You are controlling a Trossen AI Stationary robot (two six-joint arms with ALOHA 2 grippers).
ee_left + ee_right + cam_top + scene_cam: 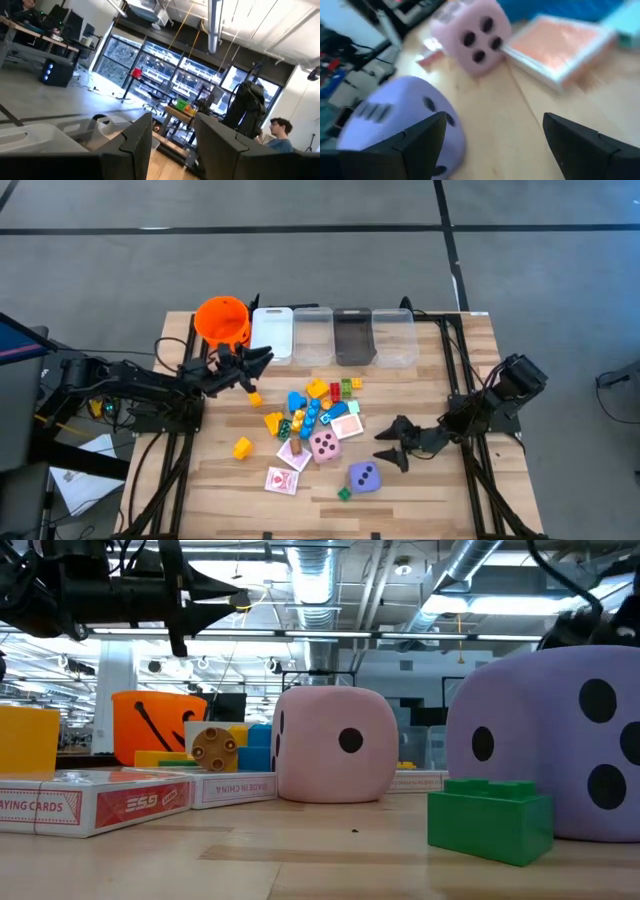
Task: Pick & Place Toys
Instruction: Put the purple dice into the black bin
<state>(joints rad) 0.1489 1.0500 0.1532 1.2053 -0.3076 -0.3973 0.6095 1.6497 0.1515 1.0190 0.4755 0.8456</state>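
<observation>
The toys lie mid-table: a heap of small coloured blocks (315,408), a pink die (324,444), a purple die (363,477), playing-card packs (282,480), a green block (344,494) and loose yellow blocks (242,447). Most rest on the wood. My right gripper (393,445) hovers low, just right of the two dice. It is open (492,145), with the purple die (395,120) beside one finger and apart from it. My left gripper (262,360) is raised beside the orange bucket (222,320). It is open (172,145) with nothing between its fingers.
Several clear bins (333,335) stand in a row along the far edge, right of the bucket. A yellow block (255,397) lies on the table near the left gripper. Bare wood shows at the table's near left and right of the right gripper.
</observation>
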